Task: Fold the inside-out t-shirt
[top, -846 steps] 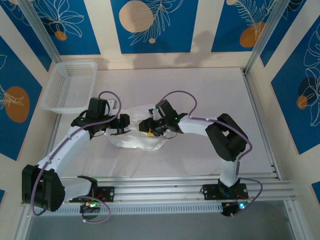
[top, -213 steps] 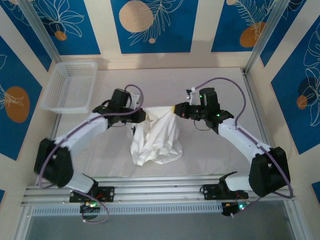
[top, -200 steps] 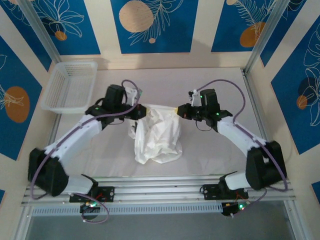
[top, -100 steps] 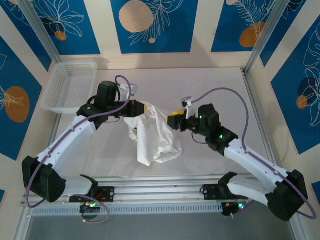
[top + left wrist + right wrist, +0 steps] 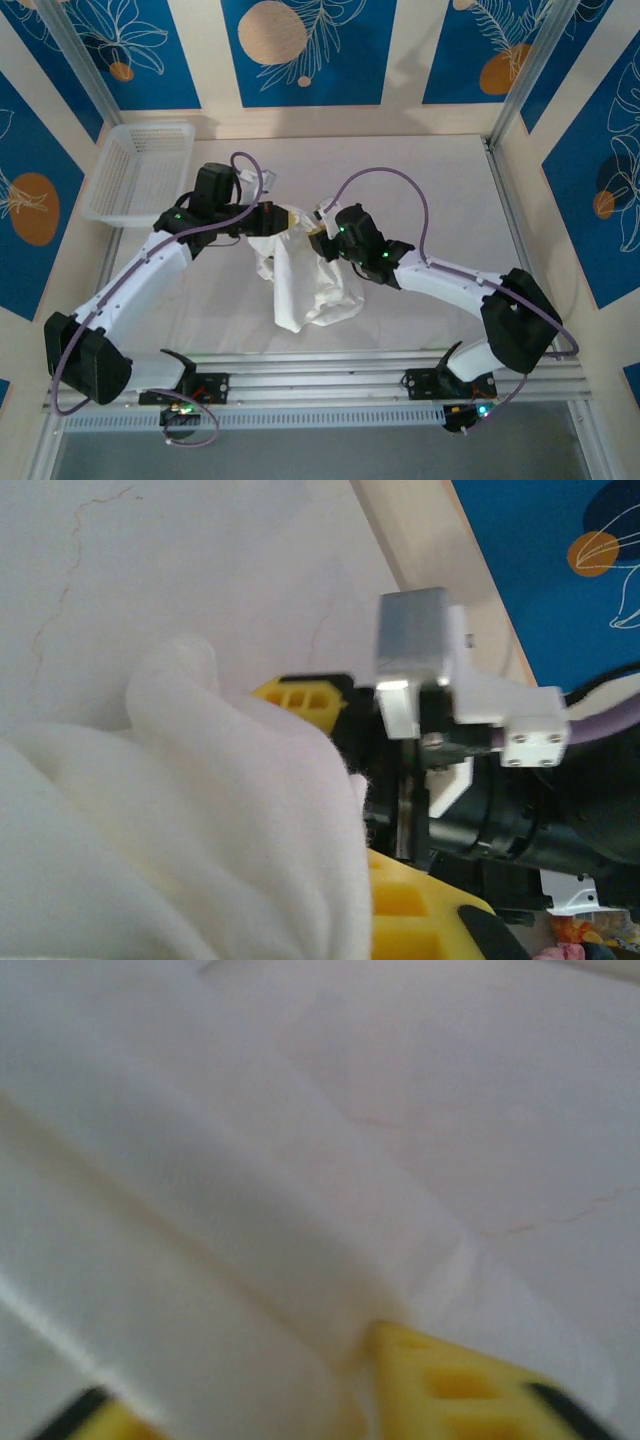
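**While the left hand holds a white t-shirt up by one edge, the right hand meets the cloth beside it**

Seen from above, a pale table [image 5: 420, 180] carries everything. Two white robot arms reach in from its near edge, the left arm [image 5: 140, 275] and the right arm [image 5: 450, 285], bending towards each other at the middle. Between them one white inside-out t-shirt [image 5: 315, 285] is bunched and wrinkled, its top lifted and its lower end slumped on the table. It is not yet spread flat, so folding looks hardly begun. One white mesh basket [image 5: 145, 128] sits at the far left corner, well apart.

The left hand [image 5: 277, 218] is closed tight on the shirt's upper edge, seemingly to hold the cloth raised so a second hold can be taken. The right hand [image 5: 318, 238] is up against the cloth just beside it. Its wrist view is blurred, with cloth lying between yellow fingertips [image 5: 450, 1390], and I cannot tell whether it has closed on anything.
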